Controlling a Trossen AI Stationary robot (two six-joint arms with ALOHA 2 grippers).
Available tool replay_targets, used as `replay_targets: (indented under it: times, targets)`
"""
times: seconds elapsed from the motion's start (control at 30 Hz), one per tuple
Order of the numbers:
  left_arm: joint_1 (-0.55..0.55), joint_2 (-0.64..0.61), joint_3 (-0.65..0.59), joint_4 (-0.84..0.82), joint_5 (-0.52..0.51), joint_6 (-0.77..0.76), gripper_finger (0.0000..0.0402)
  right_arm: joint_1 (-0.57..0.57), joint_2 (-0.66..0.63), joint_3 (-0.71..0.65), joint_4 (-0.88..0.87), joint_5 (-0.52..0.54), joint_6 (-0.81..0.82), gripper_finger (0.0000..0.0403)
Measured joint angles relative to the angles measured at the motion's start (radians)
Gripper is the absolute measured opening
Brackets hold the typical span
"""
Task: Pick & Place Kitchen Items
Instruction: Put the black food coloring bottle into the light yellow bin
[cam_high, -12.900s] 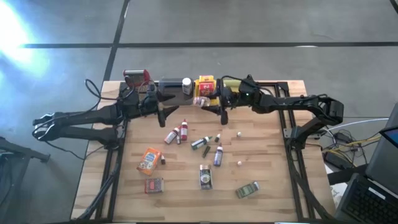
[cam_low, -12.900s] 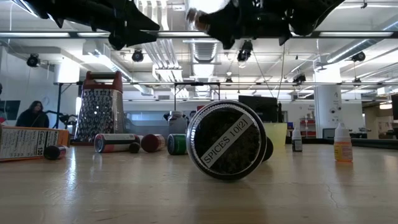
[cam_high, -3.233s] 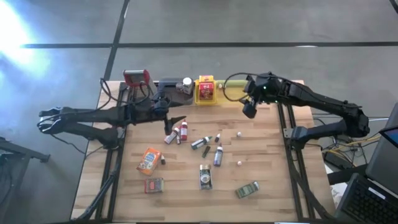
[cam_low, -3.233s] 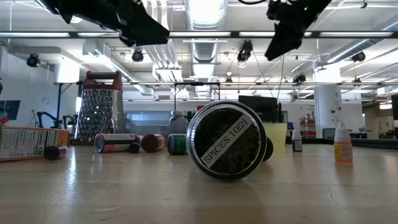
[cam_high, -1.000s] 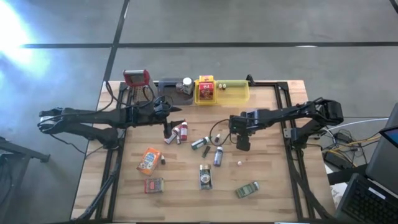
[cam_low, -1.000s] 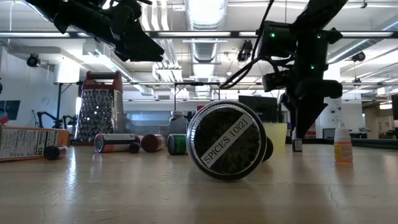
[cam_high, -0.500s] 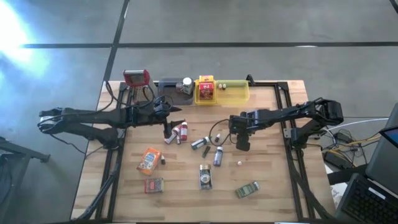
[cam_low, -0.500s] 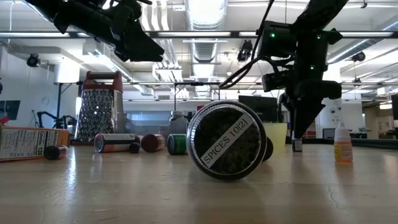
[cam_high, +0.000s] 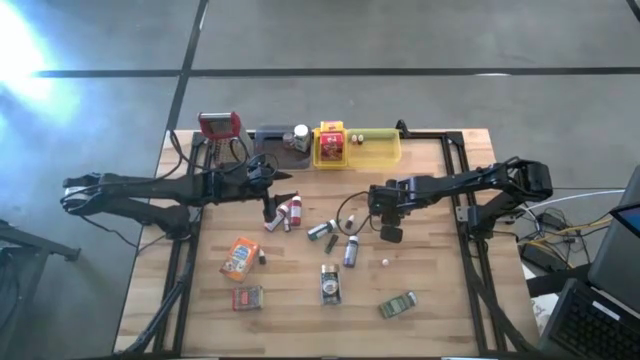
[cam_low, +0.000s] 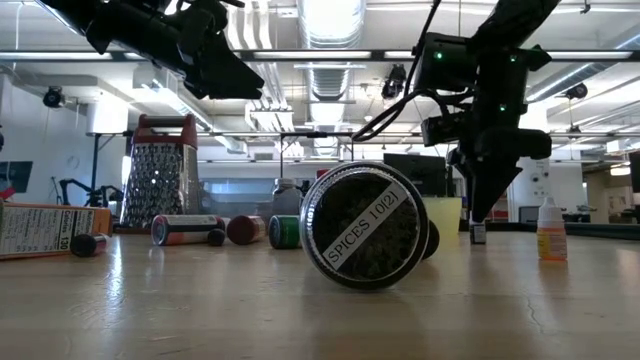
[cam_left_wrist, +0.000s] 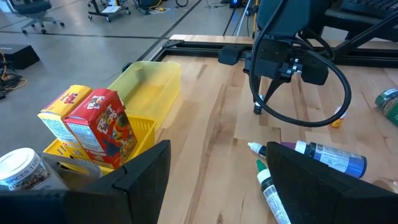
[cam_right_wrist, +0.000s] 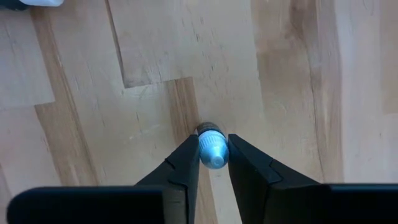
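Now we are mid-pick: right end effector (cam_right_wrist: 213, 163), right of frame centre, fingers clamped on small white-capped bottle (cam_right_wrist: 211, 149) standing on surface (cam_high: 430, 280). Next, we judge: lift straight, carry to yellow tray (cam_high: 378, 150) at top. Left end effector (cam_high: 270, 203) waits released, left of centre.

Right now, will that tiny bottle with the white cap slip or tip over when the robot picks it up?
Probably tippy: the tiny bottle stands upright. The right gripper pinches only its rounded cap, so it might slip. It looks light.
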Motion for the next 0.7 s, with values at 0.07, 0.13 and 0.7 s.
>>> replay_targets:
  times: [0.07, 0.13, 0.7]
  targets:
    - [0.000, 0.000, 0.000, 0.000, 0.000, 0.000, 0.0268, 0.000, 0.000, 0.000, 0.000, 0.000, 0.001, 0.0073]
    - [0.000, 0.000, 0.000, 0.000, 0.000, -0.001, 0.0268, 0.000, 0.000, 0.000, 0.001, 0.000, 0.000, 0.0073]
    - [0.000, 0.000, 0.000, 0.001, 0.000, -0.003, 0.0268, 0.000, 0.000, 0.004, 0.015, -0.003, 0.000, 0.0062]
